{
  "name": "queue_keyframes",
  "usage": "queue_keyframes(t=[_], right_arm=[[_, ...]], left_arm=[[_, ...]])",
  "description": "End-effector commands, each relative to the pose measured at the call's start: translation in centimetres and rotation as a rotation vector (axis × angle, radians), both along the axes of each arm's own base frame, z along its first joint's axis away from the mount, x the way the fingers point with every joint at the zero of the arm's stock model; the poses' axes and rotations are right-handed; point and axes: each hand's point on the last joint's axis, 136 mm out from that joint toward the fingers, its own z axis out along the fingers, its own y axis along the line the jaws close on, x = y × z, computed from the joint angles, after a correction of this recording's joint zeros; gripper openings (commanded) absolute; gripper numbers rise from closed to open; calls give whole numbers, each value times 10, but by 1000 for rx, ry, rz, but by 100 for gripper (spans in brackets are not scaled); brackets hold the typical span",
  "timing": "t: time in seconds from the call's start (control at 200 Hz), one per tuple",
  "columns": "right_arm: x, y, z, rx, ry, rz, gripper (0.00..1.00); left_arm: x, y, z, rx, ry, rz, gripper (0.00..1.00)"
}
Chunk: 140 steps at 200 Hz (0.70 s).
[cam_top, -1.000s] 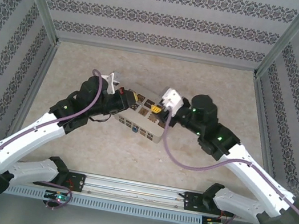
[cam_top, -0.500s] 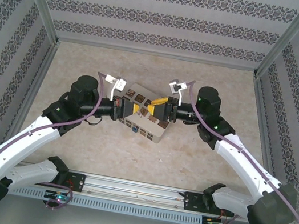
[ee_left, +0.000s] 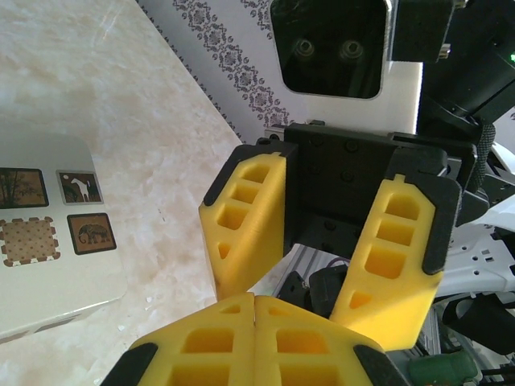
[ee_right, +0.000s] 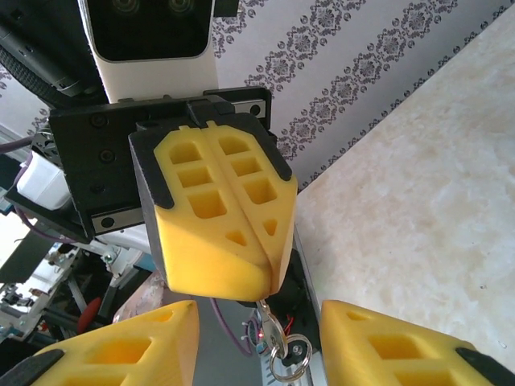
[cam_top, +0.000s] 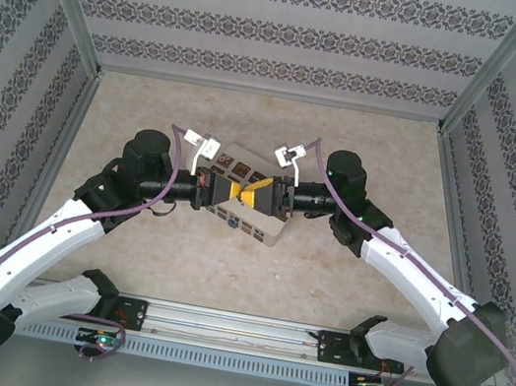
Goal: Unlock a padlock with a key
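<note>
L claw [cam_top: 223, 190] is shut, yellow pads [ee_left: 233, 346] pressed flat together with no gap. In the R wrist view a thin silvery key [ee_right: 278, 342] w/ a small ring hangs from the seam at the pad tips, so the L claw is clamped on the key. How much of the key sits inside the pads can't be told.

R claw [cam_top: 255, 196] faces it tip to tip, nearly touching. Its pads [ee_left: 245, 225] stand apart w/ the key and its ring between them. From the R wrist the key dangles in the gap between the R claw's own two pads, touching neither as far as can be seen.

Both claws are level, arms reaching in from either side, and they meet above the box [cam_top: 243, 222].

Box: cream, flat, rounded corners, brown picture tiles [ee_left: 90, 232] on top. It lies at about the centre of the worktop [cam_top: 365, 152], skewed to the worktop edges, its near-right corner pointing at the near edge. Lid looks closed, so the inside can't be seen.

Worktop is pale marbled beige, w/ patterned walls [cam_top: 286, 33] on the far, L and R sides.
</note>
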Motion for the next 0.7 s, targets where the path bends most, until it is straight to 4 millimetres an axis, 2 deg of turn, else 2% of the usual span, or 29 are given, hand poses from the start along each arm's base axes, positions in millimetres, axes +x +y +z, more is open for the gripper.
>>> queue_keyframes(t=[0.0, 0.225, 0.44, 0.595, 0.695], right_arm=[[-8, 4, -6, 4, 8, 39, 42], [-11, 6, -13, -8, 24, 57, 38], [-11, 7, -14, -10, 23, 57, 26], [-10, 7, -13, -9, 17, 53, 14], [-8, 6, -13, -12, 13, 45, 1]], left_arm=[[2, 0, 14, -30, -58, -10, 0], [5, 1, 14, -40, -53, 8, 0], [7, 1, 12, -45, -45, 9, 0], [7, 1, 12, -45, -45, 6, 0], [7, 3, 11, -42, -45, 11, 0]])
